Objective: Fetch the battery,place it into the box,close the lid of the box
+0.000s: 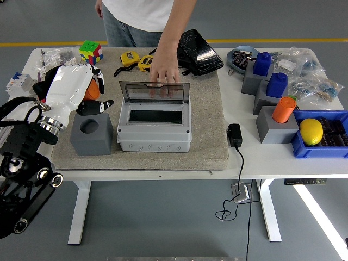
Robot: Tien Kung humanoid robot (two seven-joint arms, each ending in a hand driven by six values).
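Room: grey floor, yellow line (283, 40) running across behind the bench. White bench (255, 163) on white legs, cable hanging off the front edge down to a plug block on the floor.

Tan mat (209, 119) covers the middle of the bench. On it: grey box (154, 132) with its clear lid (155, 91) stood up open, cavity dark, can't tell what's inside. Grey cube with round hole (91, 133) just left of the box.

Person at the far side, one hand (163, 69) resting on the top edge of the lid.

Left arm comes in from lower left; left hand (81, 92) sits above the grey cube, white back toward the camera, black fingers curled round an orange cylinder, the battery (91, 89). Only a sliver of orange shows, so the battery is in the hand, left of the box, not in it.

Right side of bench: blue bin (321, 148) with a yellow lemon-like ball (311, 131), grey blocks with blue pieces, a second orange cylinder (284, 109) standing on a grey block. Black adapter (235, 134) at the mat's right edge.

Far edge: black pouch (197, 51), yellow tape measures (129, 57), puzzle cube (90, 51).
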